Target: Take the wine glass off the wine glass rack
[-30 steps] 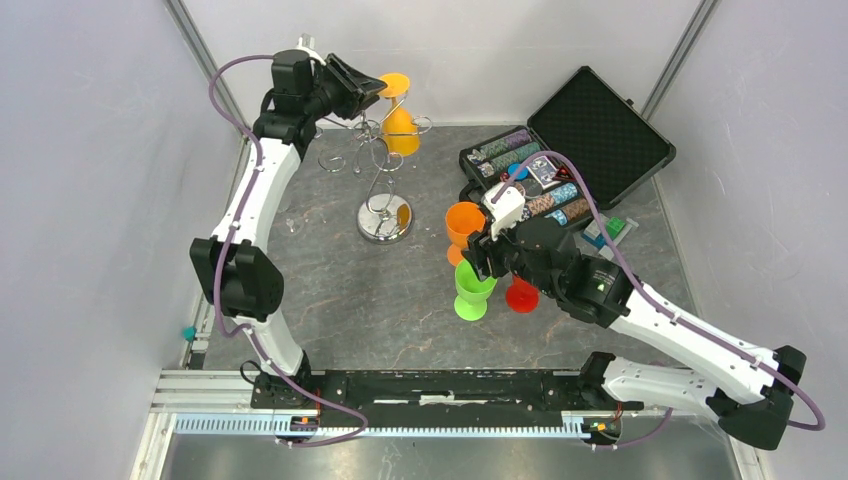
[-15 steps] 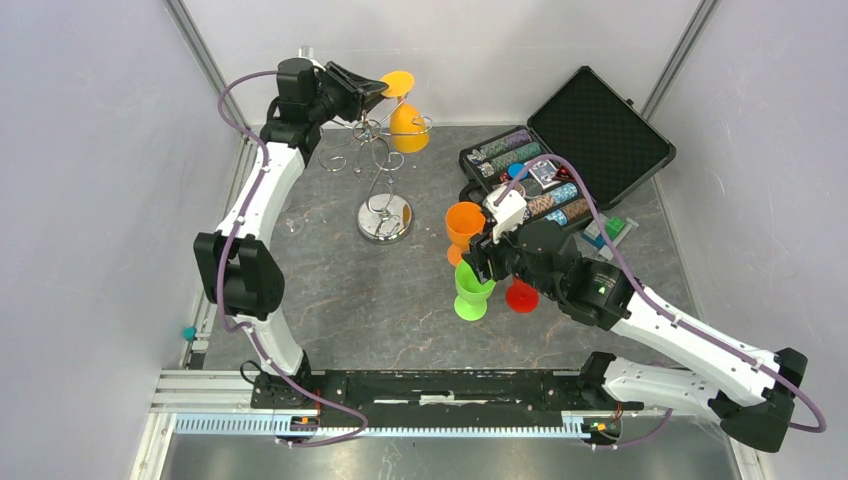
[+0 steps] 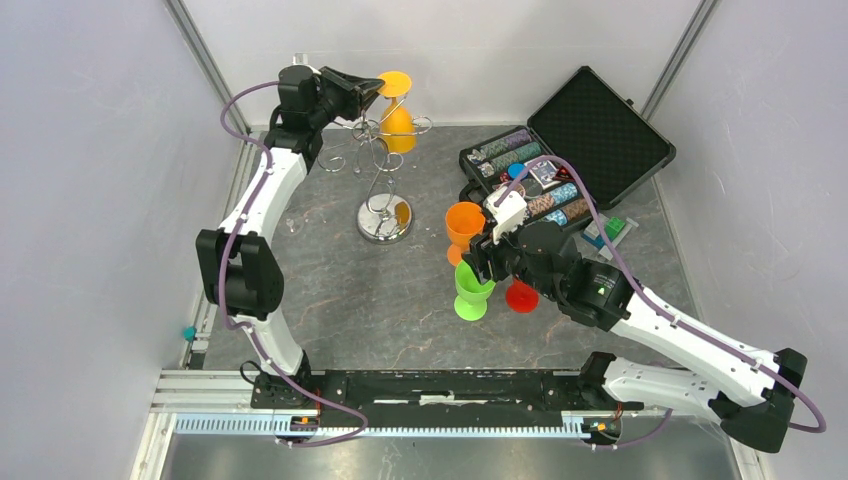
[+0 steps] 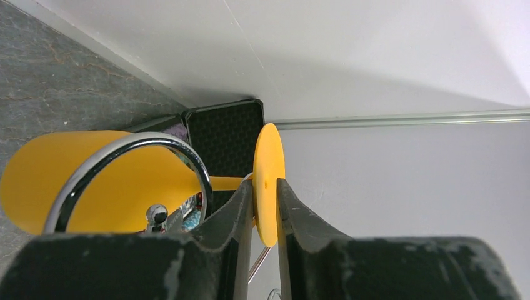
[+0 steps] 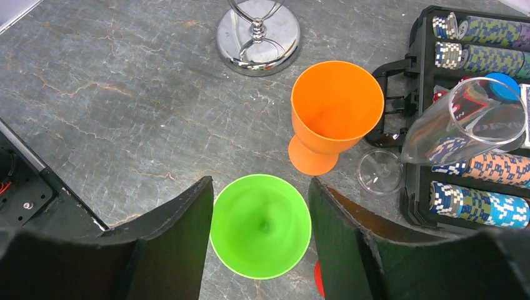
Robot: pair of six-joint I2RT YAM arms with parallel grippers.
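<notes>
A yellow wine glass (image 3: 398, 127) hangs upside down at the top of the chrome wine glass rack (image 3: 384, 218), among its curled arms. My left gripper (image 3: 372, 92) is shut on the glass's round foot (image 4: 269, 181), edge-on between the jaws. In the left wrist view a chrome loop (image 4: 134, 164) crosses in front of the yellow bowl (image 4: 94, 181). My right gripper (image 5: 260, 187) is open well above the table, one finger on each side of an upright green glass (image 5: 260, 225) and close to its rim.
An orange glass (image 5: 334, 112) stands beside the green one, and a red one (image 3: 521, 296) shows behind my right wrist. A clear glass (image 5: 465, 122) stands beside the open poker-chip case (image 3: 565, 150). The rack's base (image 5: 257, 34) stands left of these. Walls close in the back and sides.
My left arm has shifted slightly, and the yellow glass swung a little right and back with it. It stays at the rack's top. The right arm has not moved.
</notes>
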